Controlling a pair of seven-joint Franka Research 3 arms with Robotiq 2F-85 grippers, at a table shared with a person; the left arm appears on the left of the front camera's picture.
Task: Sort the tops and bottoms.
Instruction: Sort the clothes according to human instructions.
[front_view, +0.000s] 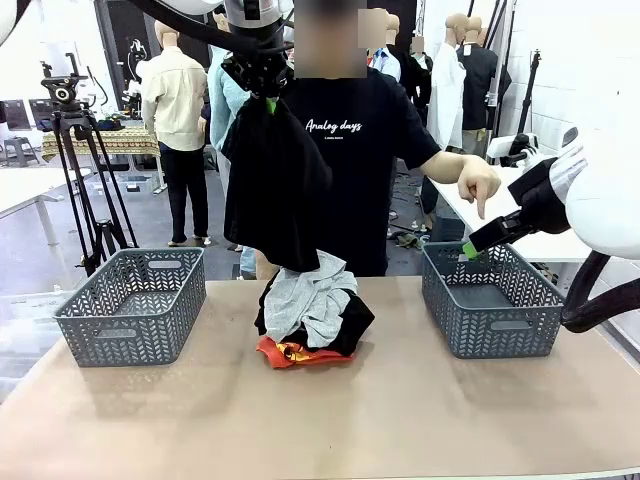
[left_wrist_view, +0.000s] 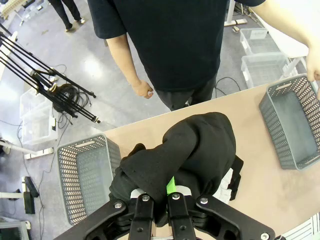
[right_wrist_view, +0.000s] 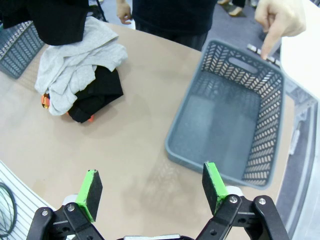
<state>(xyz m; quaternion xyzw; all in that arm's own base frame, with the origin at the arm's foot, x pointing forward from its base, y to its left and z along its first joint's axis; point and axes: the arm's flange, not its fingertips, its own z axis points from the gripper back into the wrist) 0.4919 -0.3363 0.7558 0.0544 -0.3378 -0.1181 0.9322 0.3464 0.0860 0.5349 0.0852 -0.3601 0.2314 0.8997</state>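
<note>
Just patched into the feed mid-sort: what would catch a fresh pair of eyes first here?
A black garment dangles high over the table, pinched in the left claw, above the pile where a light grey top lies uppermost. On the far side, the person's hand points down at the right basket, near which the right claw hangs open.
</note>
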